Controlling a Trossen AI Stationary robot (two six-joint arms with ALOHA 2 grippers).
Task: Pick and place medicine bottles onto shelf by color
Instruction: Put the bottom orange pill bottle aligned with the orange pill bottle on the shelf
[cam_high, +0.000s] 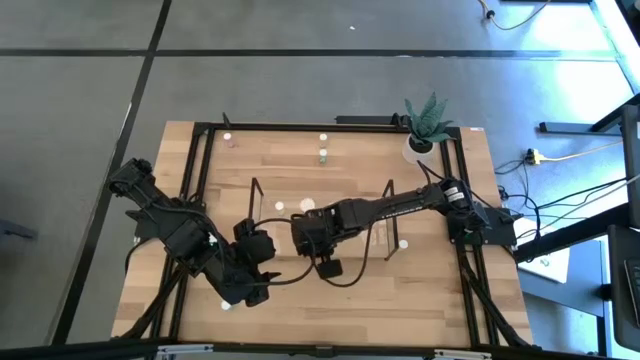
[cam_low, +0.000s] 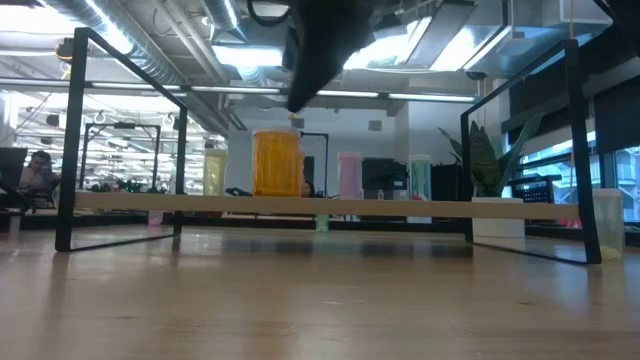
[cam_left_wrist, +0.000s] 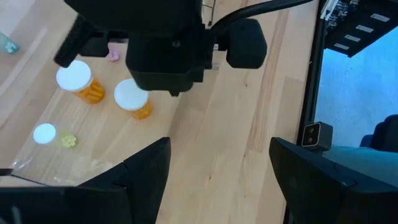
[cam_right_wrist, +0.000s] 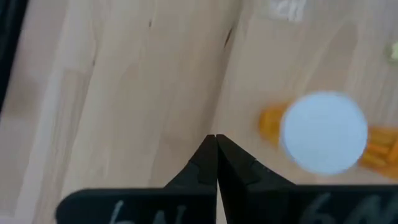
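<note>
The shelf stands mid-table, and several medicine bottles stand upright on it. These include a yellowish one, a large orange one, a pink one and a green one. My right gripper hangs shut over the shelf, its tips just beside the white cap of an orange bottle and touching nothing. The left wrist view shows two orange bottles below the right gripper. My left gripper waits open at the shelf's near left and holds nothing.
Loose bottles stand on the table: three near the far edge, a white one right of the shelf and one by the left arm. A potted plant sits at the far right corner. Black frame bars edge the table.
</note>
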